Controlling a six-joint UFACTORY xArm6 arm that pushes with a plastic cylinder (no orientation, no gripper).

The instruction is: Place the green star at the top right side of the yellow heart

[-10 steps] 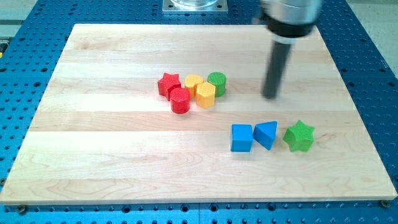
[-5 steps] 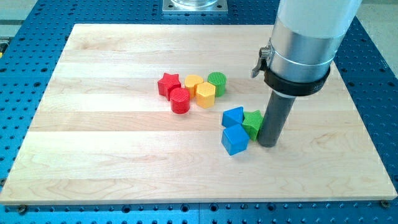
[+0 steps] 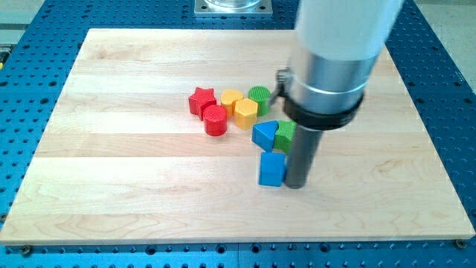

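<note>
The green star [image 3: 285, 136] lies just right of board centre, partly hidden behind my rod. My tip [image 3: 296, 185] rests on the board right beside the blue cube [image 3: 272, 169], below the star. The blue triangular block [image 3: 265, 135] touches the star's left side. The yellow heart [image 3: 231, 98] sits in a cluster up and to the left, with the yellow hexagon [image 3: 246, 113] in front of it and the green cylinder [image 3: 259, 97] to its right.
A red star [image 3: 201, 100] and a red cylinder [image 3: 216, 119] sit at the cluster's left. The wooden board [image 3: 111, 171] lies on a blue perforated table. The arm's wide silver body [image 3: 327, 67] hides part of the board's right half.
The rod has moved left, pushing the green star and the blue triangular block leftward and up toward the cluster, and the blue cube just leftward. The blue triangular block now nears the yellow hexagon.
</note>
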